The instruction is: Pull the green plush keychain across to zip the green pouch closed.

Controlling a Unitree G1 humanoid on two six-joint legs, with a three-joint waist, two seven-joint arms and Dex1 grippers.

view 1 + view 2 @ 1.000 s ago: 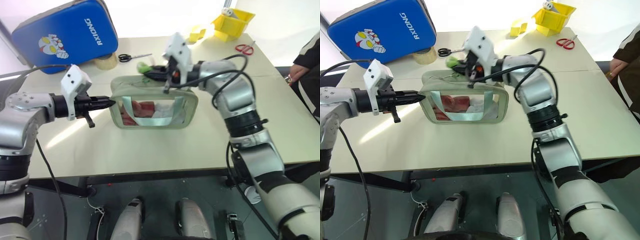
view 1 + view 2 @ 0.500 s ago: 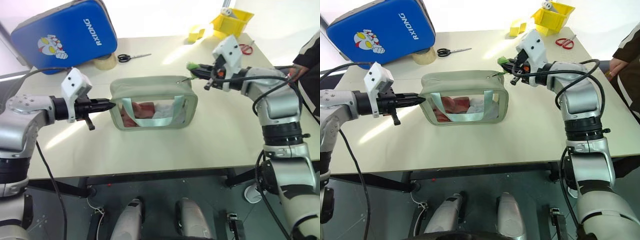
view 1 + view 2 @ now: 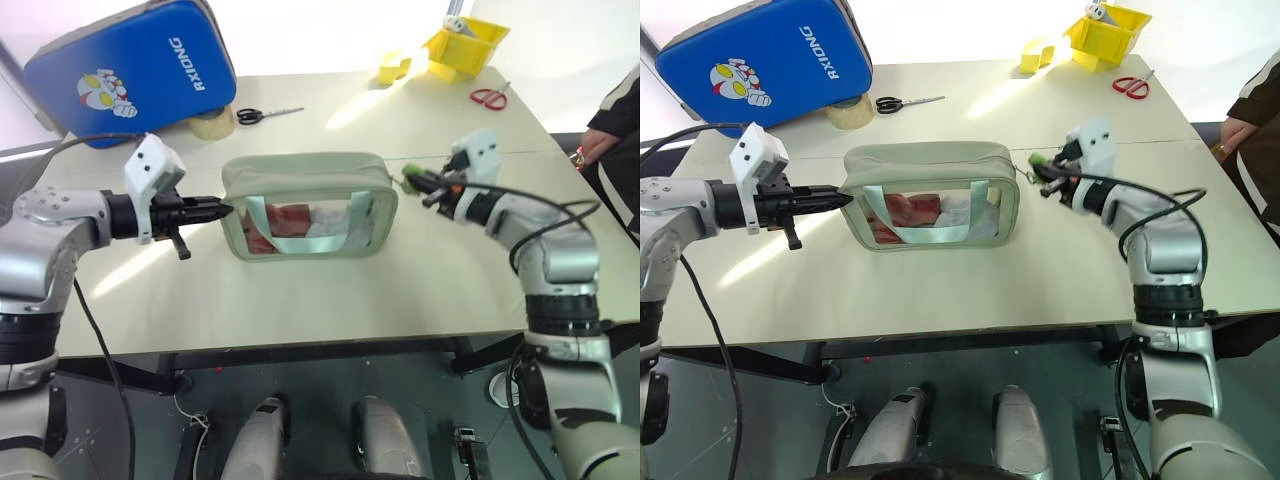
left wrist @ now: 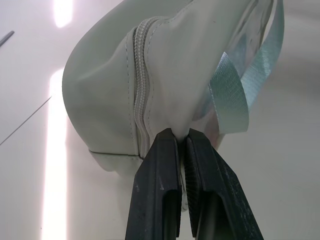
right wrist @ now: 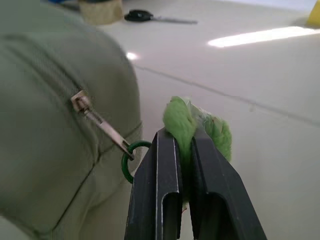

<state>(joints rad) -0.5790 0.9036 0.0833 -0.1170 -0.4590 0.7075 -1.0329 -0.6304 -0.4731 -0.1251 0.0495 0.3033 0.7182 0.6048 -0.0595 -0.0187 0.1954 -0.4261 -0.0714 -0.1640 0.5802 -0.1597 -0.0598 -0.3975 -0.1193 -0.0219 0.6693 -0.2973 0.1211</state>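
left eye view: left gripper (image 3: 222,208) pinches green pouch (image 3: 305,180) end, right gripper (image 3: 413,181) seemingly level, clamps green plush keychain (image 5: 195,125).

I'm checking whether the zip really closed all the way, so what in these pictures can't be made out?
- Zipper's last stretch: in the right wrist view the green pouch is blurred, so full closure is unclear.
- Pouch contents: reddish and white shapes, unidentifiable behind the window's glare and strap.
- Green plush keychain: its lower part is hidden between the right pincer fingers.
- Fabric held by the left pincer: how deep it sits is hidden.
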